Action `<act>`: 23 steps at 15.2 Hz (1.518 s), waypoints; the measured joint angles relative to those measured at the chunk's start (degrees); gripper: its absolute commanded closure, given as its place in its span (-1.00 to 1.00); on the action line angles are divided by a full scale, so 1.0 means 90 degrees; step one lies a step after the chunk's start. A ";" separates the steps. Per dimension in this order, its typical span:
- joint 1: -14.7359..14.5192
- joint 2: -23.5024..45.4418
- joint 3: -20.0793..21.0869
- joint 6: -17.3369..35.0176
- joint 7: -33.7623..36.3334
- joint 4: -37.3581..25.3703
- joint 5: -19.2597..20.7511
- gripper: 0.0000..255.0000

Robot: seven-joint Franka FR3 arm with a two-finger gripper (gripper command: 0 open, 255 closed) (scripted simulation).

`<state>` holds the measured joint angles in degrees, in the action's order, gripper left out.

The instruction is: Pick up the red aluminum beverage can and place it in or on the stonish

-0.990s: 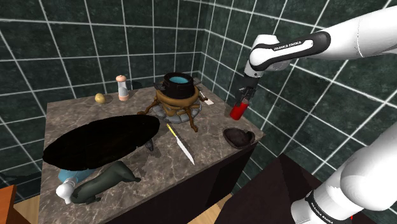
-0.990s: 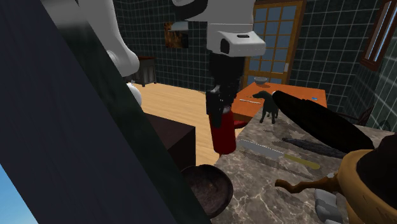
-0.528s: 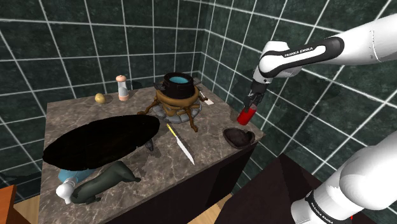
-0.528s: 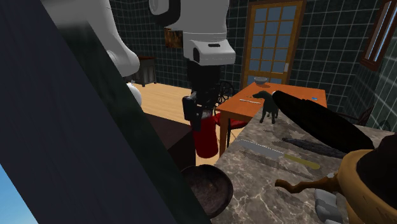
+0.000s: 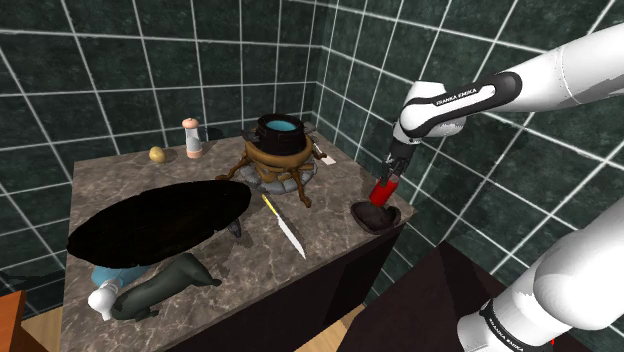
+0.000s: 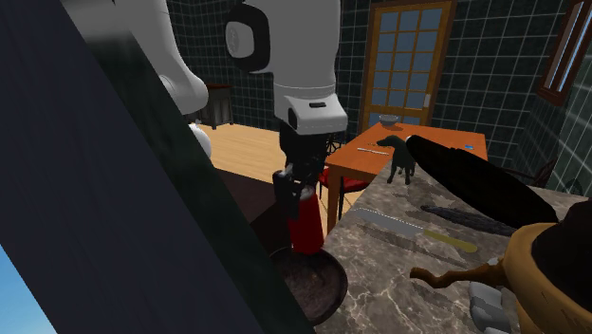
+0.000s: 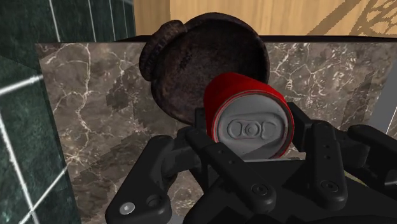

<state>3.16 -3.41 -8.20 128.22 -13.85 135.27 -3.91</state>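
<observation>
The all-black claw (image 5: 387, 182) is closed on a red cylindrical beverage can with a grey metal top (image 5: 381, 192), its 2 fingers pressed against the can's sides near the upper end. The can hangs roughly upright, bottom down, over a dark brown round stone-like dish (image 5: 371, 217) that lies on the dark veined marble desk (image 5: 335, 185), at the corner on the shoulder view's right, nearest the arm. In the second exterior view the can's base appears to meet the dish's far rim, though I cannot tell for sure whether it touches or hovers just above. In the wrist view the can's grey lid faces the camera with the dish's hollow beyond it. Farther left on the desk in the shoulder view lie a long knife with a yellow handle (image 5: 285, 228) and a black pot on a brown wooden stand (image 5: 276, 150), both well apart from the dish
</observation>
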 measured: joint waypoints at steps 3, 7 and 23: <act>-0.0005 0.0152 0.0000 0.0228 -0.0037 0.0078 -0.0042 1.00; -0.0016 0.0379 0.0008 0.0574 -0.0088 0.0201 -0.0112 1.00; -0.0011 0.0061 0.0005 0.0148 -0.0006 0.0067 -0.0021 -1.00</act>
<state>3.07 -2.85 -8.16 129.55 -13.90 135.88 -4.10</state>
